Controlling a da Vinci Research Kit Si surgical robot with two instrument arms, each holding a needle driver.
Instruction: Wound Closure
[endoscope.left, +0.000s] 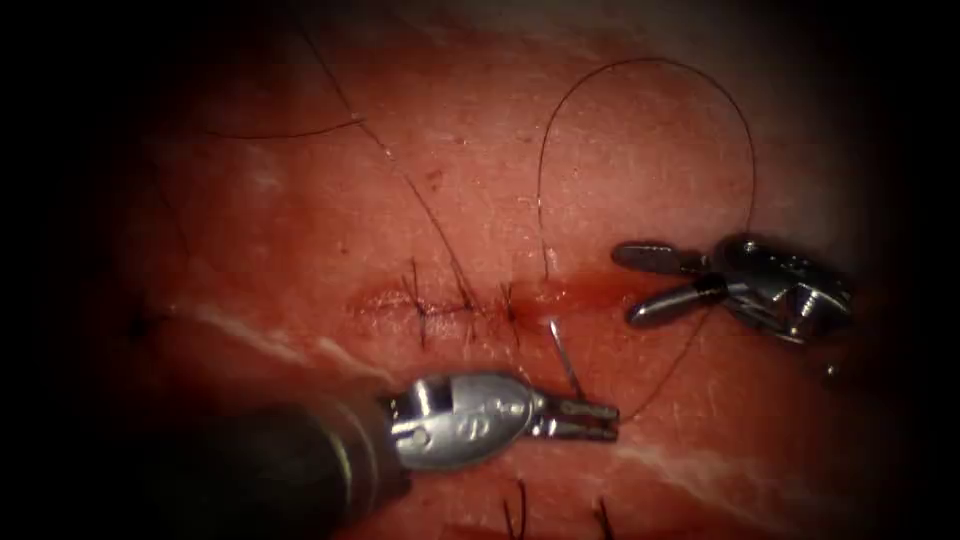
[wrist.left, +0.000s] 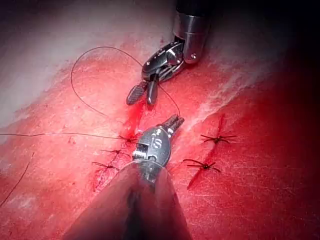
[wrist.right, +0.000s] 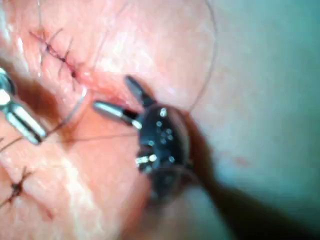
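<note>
The tissue (endoscope.left: 300, 220) has a crosswise cut (endoscope.left: 590, 288), sewn with dark stitches (endoscope.left: 465, 305) on its left part and wet with red fluid at its right part. My left tool (endoscope.left: 592, 418) comes in from the near side, jaws shut on the needle (endoscope.left: 565, 360) near its tail. The needle rises toward the cut and its tip meets the near lip right of the last stitch; the right wrist view shows the needle (wrist.right: 70, 112) too. Thread (endoscope.left: 650, 62) makes a wide loop from the cut round to the needle's tail. My right tool (endoscope.left: 628, 285) hovers at the cut's right end, open and holding nothing.
A loose strand of thread (endoscope.left: 290, 133) lies across the far left tissue. More tied stitches (wrist.left: 217, 138) sit on the tissue near my left tool's shaft (endoscope.left: 280, 470). Pale fat streaks (endoscope.left: 690, 465) run along the near side.
</note>
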